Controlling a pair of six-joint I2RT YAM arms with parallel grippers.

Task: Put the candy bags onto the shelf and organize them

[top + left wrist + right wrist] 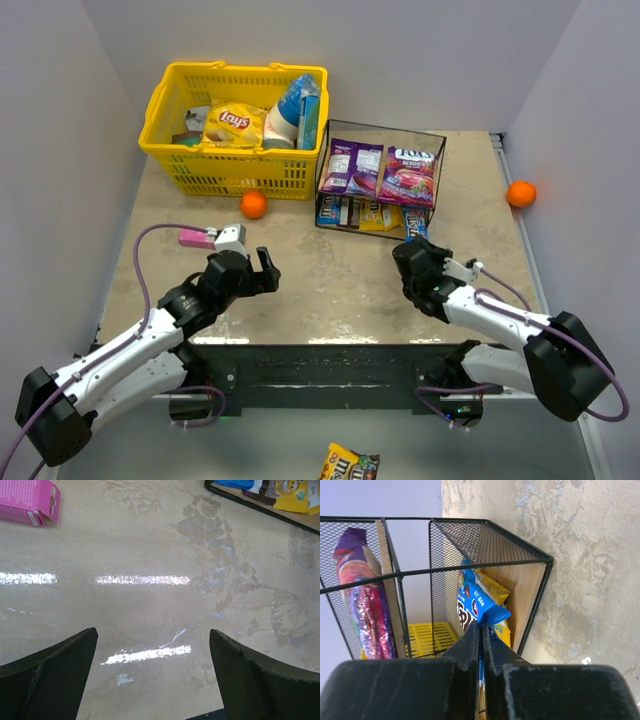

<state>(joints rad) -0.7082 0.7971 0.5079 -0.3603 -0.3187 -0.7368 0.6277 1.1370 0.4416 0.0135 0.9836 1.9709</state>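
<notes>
The black-framed shelf (440, 140) stands at the back of the table, a little right of centre. Two purple candy bags (352, 165) (408, 175) lie on its top board; blue, brown and yellow packets (355, 212) sit on the lower board. My right gripper (482, 630) is shut on a blue candy packet (479, 602) and holds it at the shelf's (540, 585) front right corner, in front of a yellow packet (495, 590); the top view shows the packet too (416, 226). My left gripper (152, 645) is open and empty above bare tabletop; in the top view it (262, 268) is left of centre.
A yellow basket (175, 160) with a Lays bag (233, 123) stands at the back left. Oranges (254, 204) lie by the basket and at the right wall (520, 193). A pink pack (194, 237) lies beside my left arm. Another candy bag (349, 463) lies below the table.
</notes>
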